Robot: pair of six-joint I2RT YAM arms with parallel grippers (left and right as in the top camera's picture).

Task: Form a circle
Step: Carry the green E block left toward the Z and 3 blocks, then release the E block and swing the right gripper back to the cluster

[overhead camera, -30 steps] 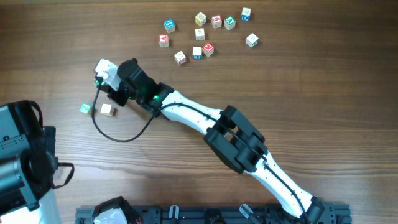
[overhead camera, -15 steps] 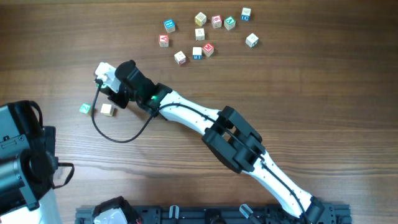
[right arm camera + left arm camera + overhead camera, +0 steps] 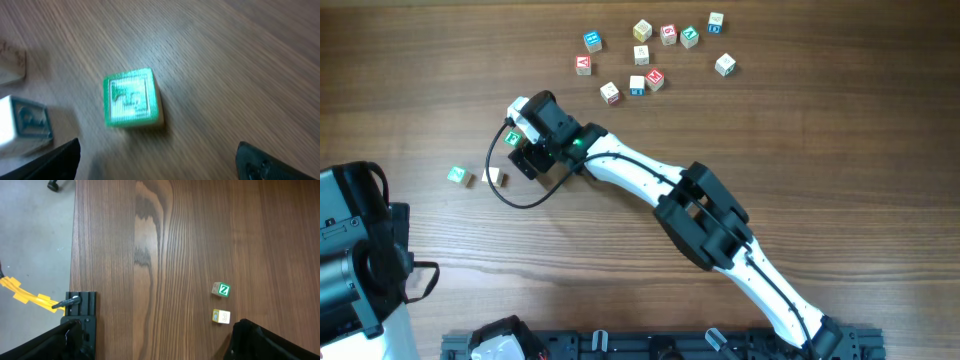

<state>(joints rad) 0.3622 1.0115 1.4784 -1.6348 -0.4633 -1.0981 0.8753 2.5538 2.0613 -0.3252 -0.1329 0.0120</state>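
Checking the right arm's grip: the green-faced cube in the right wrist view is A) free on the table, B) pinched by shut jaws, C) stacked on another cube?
A: the green-faced cube lies on the table, untouched; the right gripper stands open.

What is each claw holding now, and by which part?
Nothing is held. The right claw stands open, and the green block lies loose before it, untouched. The left claw is open and empty.

A brown wooden desk [image 3: 820,150] has a bunch of little letter cubes [image 3: 642,55] spread out on it. Beside the desk, a yellow strip [image 3: 22,294] lies on the gray floor [image 3: 30,240].
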